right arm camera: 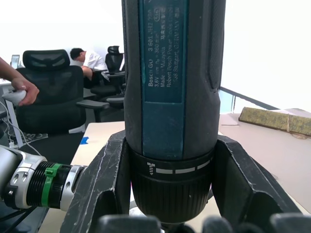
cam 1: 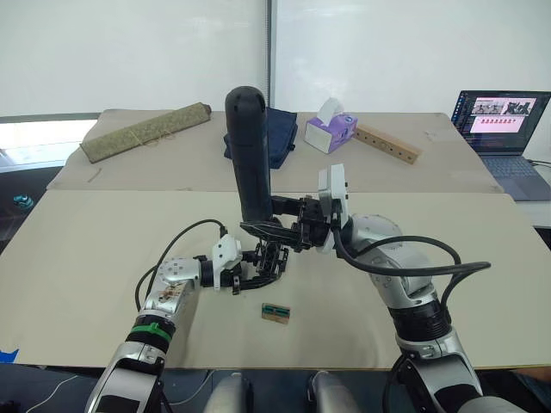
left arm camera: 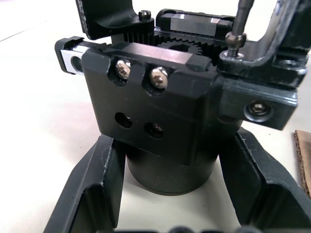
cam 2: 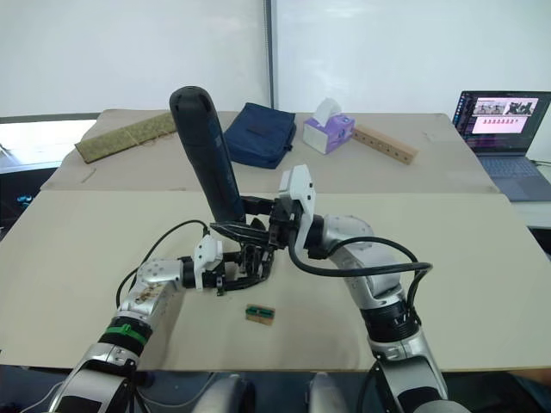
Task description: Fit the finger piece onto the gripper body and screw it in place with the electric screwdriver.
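Observation:
My left gripper is shut on the round base of the gripper body, holding it just above the table. In the left wrist view its two fingers flank that base. My right gripper is shut on the electric screwdriver, which stands upright with a slight lean over the body. Its thin metal bit comes down onto a raised screw. The screw sits in a black part at the body's top edge, which looks like the finger piece. Two silver screws show on the body's front.
A small green-and-tan block lies on the table just in front of the grippers. At the back are a rolled mat, a navy bag, a tissue box, a wooden strip with holes and a laptop. A seated person shows beyond the table.

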You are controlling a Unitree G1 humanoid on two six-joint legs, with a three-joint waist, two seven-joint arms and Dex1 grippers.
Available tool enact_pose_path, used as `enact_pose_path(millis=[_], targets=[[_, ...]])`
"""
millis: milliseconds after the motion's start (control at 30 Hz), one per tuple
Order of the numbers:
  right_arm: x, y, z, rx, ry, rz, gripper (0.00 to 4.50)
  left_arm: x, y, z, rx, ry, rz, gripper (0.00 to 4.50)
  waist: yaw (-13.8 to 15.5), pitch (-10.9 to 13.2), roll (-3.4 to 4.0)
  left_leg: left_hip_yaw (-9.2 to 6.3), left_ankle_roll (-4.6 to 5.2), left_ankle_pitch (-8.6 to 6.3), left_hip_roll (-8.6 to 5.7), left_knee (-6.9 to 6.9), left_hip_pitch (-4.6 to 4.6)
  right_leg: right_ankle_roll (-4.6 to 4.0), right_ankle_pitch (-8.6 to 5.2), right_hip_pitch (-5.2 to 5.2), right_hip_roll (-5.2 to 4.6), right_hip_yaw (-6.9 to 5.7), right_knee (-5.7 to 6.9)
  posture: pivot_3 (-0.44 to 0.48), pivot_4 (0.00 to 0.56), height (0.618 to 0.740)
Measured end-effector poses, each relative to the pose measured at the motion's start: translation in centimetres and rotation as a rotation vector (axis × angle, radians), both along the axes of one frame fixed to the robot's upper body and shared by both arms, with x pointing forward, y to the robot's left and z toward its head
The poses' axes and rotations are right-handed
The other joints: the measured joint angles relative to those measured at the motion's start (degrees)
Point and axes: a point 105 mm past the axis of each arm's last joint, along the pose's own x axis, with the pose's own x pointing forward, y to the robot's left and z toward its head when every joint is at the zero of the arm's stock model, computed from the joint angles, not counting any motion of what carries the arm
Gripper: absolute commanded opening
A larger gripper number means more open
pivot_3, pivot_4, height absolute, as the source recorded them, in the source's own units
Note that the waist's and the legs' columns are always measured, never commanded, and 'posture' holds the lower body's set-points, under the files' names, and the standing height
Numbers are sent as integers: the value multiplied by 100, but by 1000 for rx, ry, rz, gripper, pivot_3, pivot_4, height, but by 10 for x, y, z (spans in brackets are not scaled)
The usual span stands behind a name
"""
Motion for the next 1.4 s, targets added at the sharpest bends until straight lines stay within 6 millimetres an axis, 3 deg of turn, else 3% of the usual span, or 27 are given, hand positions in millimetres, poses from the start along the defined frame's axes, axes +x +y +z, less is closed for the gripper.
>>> enact_pose_path(millis=[400, 633, 1400], targets=[[0, 2, -13, -9, 10, -15, 1898, -1, -1, -6, 12, 20, 2, 2283, -3, -97, -4, 0, 1, -1, 0, -3, 13, 2, -2, 15, 1, -1, -5, 0, 150, 740], [1, 3, -18, -17, 19, -21, 1898, -1, -2, -11, 23, 33, 6, 2283, -7, -106, -6, -8, 10, -8, 4, -36, 121, 7, -9, 142, 3, -11, -68, 0, 150, 740], [4, 4, -24, -22, 42, -36, 1898, -1, -1, -12, 30, 27, 6, 2283, -6, -120, -12, -12, 10, -9, 8, -59, 155, 7, -11, 173, -3, -10, -84, 0, 150, 740]])
